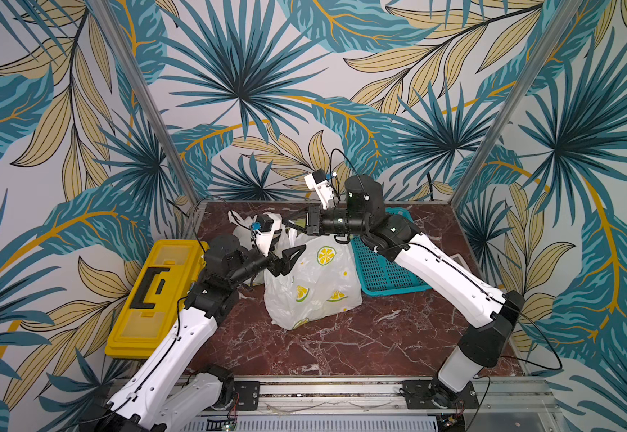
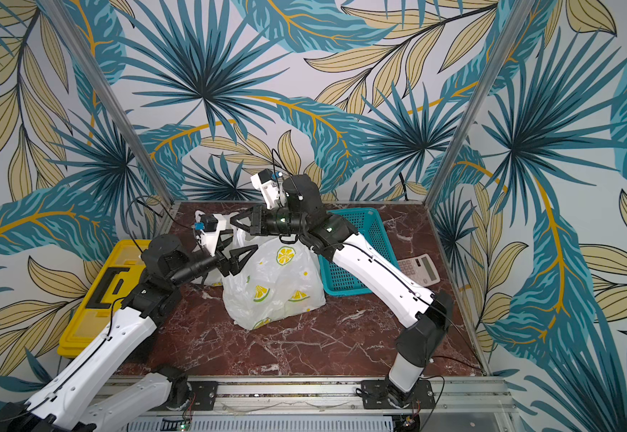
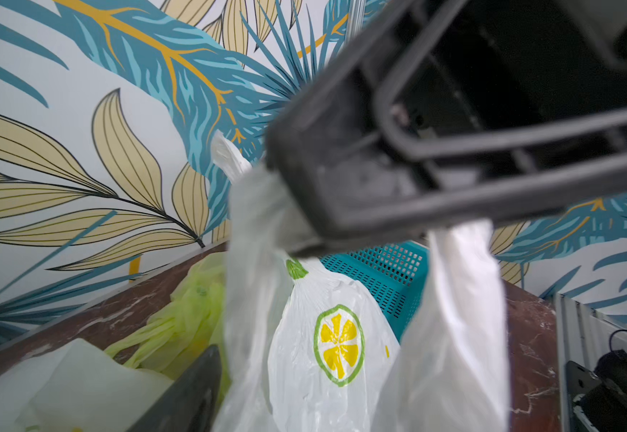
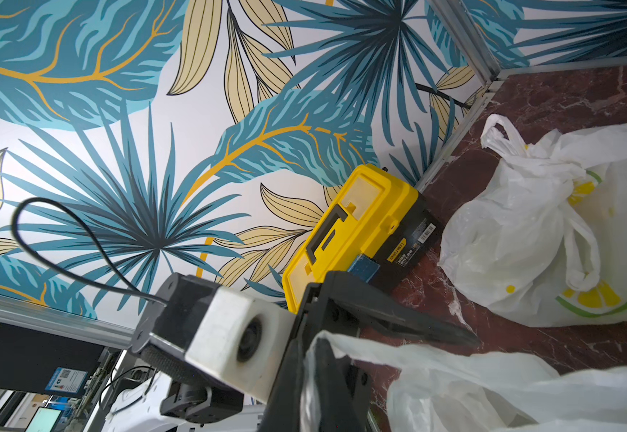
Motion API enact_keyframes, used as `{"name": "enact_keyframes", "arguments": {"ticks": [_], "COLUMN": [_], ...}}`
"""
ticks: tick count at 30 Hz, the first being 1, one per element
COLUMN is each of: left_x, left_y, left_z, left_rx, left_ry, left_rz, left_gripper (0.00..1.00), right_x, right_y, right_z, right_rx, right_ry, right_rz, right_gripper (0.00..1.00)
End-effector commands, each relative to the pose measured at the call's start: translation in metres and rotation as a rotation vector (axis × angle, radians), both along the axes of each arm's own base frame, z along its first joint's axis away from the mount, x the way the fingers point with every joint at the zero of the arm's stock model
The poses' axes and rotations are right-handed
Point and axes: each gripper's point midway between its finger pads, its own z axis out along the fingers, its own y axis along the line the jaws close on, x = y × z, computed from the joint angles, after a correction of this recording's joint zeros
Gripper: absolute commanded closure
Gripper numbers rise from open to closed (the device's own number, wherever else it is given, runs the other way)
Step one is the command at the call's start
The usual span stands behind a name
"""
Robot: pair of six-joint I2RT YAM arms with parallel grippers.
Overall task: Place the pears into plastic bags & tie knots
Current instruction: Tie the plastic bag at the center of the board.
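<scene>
Plastic bags (image 1: 312,284): 2 white, 1 yellow-green bag (image 3: 192,310).

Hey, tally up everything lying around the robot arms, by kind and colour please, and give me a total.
white lemon-print bags: 2
yellow-green bag: 1
yellow toolbox: 1
teal basket: 1
calculator: 1
Total: 6
No pears show in the open, and any inside the bags can't be counted.
</scene>
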Motion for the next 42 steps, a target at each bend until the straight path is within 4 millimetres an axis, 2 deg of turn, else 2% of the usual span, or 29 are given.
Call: {"name": "enact_keyframes", "arguments": {"ticks": [1,3,7,10,14,20,23,25,27,28,30,32,34,36,40,42], "left_x": [-0.004,-0.006,-0.010,-0.010,-0.012,-0.011,-0.010,-0.008,-0.002,0.001,0.010,0.016,0.020,0.022,0.021,0.020], "left_y": [0.002,0.005,0.000,0.000,0.008,-0.002,-0.005,-0.005,-0.001,0.000,0.004,0.009,0.012,0.014,0.012,0.010], "left_z": [0.002,0.004,0.004,0.005,0.015,0.021,0.018,0.016,0.009,0.005,-0.005,-0.010,-0.015,-0.016,-0.012,-0.010], "left_rx": [-0.027,-0.040,-0.053,-0.056,-0.063,-0.086,-0.097,-0.098,-0.097,-0.096,-0.108,-0.129,-0.147,-0.157,-0.165,-0.169], "left_ry": [-0.057,-0.077,-0.066,-0.064,-0.096,-0.057,-0.031,-0.025,-0.008,0.003,0.050,0.092,0.127,0.144,0.144,0.147], "left_rz": [-0.007,0.007,-0.036,-0.042,-0.024,-0.117,-0.142,-0.131,-0.096,-0.082,-0.038,-0.010,0.013,0.026,0.009,-0.002], "left_gripper": [0.31,0.40,0.53,0.53,0.37,0.42,0.54,0.71,0.93,1.00,1.00,1.00,1.00,1.00,1.00,1.00], "right_x": [-0.016,-0.018,-0.016,-0.016,-0.016,-0.017,-0.014,-0.009,-0.004,-0.001,0.007,0.015,0.017,0.021,0.041,0.043], "right_y": [0.000,0.002,0.001,0.003,0.004,0.006,0.005,0.001,-0.007,-0.011,-0.028,-0.048,-0.075,-0.106,-0.174,-0.192], "right_z": [0.034,0.041,0.040,0.039,0.038,0.037,0.033,0.030,0.027,0.023,0.012,0.004,0.001,-0.012,-0.056,-0.079], "right_rx": [0.117,0.149,0.151,0.158,0.161,0.169,0.159,0.150,0.118,0.086,-0.016,-0.088,-0.147,-0.216,-0.346,-0.395], "right_ry": [-0.037,-0.030,-0.027,-0.014,-0.005,0.010,0.011,0.012,-0.012,-0.027,-0.070,-0.123,-0.190,-0.239,-0.263,-0.279], "right_rz": [0.058,0.077,0.070,0.077,0.084,0.097,0.085,0.071,0.045,0.029,-0.027,-0.098,-0.174,-0.269,-0.463,-0.489], "right_gripper": [0.89,0.89,0.89,0.90,0.90,0.90,0.88,0.85,0.77,0.72,0.56,0.47,0.41,0.34,0.23,0.20]}}
